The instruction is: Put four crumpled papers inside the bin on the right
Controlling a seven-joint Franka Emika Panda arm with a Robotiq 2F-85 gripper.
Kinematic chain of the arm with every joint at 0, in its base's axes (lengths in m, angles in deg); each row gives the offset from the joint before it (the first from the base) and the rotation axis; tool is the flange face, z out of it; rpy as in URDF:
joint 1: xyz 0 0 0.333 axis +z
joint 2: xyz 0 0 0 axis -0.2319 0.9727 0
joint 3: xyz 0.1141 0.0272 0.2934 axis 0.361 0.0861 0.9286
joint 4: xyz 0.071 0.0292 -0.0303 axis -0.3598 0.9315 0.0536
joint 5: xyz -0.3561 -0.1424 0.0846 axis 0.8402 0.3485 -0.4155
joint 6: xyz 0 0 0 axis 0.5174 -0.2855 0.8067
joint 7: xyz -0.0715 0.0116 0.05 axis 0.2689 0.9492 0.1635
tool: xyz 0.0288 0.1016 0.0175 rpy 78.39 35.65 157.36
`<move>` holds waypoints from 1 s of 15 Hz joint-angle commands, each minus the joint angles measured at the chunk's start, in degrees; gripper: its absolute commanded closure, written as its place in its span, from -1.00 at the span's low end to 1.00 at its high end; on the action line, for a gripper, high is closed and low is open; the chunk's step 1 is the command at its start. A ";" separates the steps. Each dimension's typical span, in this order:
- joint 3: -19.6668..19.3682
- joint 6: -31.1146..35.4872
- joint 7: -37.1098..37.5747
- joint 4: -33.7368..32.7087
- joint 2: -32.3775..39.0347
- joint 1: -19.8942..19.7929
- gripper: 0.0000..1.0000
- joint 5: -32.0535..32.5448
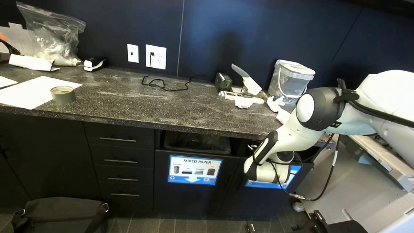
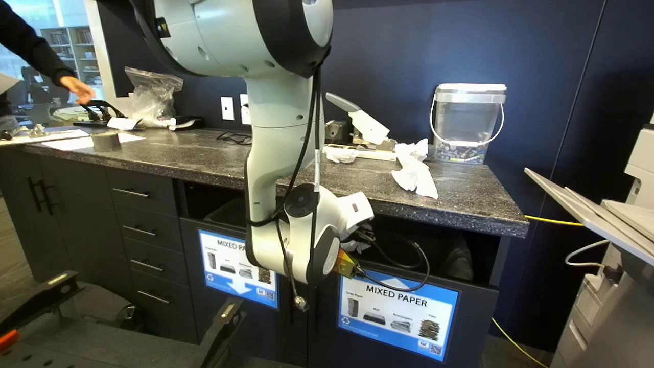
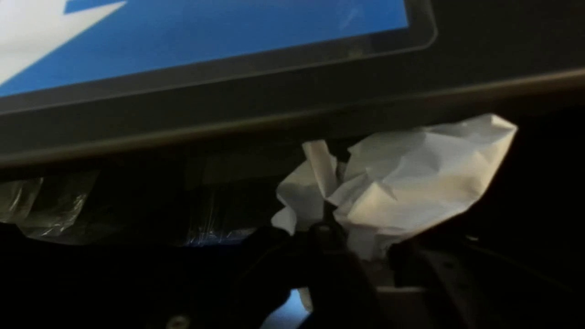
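At the mouth of the right bin point(image 2: 401, 314), a crumpled paper point(image 3: 411, 178) juts sideways from the tips of the claw point(image 3: 299, 233); whether they pinch it, I can't tell.

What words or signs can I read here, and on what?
"MIXED PAPER": right label, on the right bin.
"MIXED PAPER": left label, on the left bin.
Up arrow: right label.
Down arrow: left label.
Recycling mark: both labels.
Too small to read: captions on both labels; yellow sticker on the robot arm.
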 commanded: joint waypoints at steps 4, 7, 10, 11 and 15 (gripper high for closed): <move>-0.14 -1.45 -1.44 -2.48 1.34 0.01 -0.57 1.56; -0.46 -2.09 -2.10 -0.51 0.16 0.16 -0.98 1.59; -0.97 -4.89 -3.52 3.38 -2.71 0.64 -1.00 2.29; -1.28 -5.68 -4.20 5.25 -4.14 1.01 -1.00 2.45; -2.89 -6.23 -6.84 12.58 -9.70 2.94 -1.00 2.09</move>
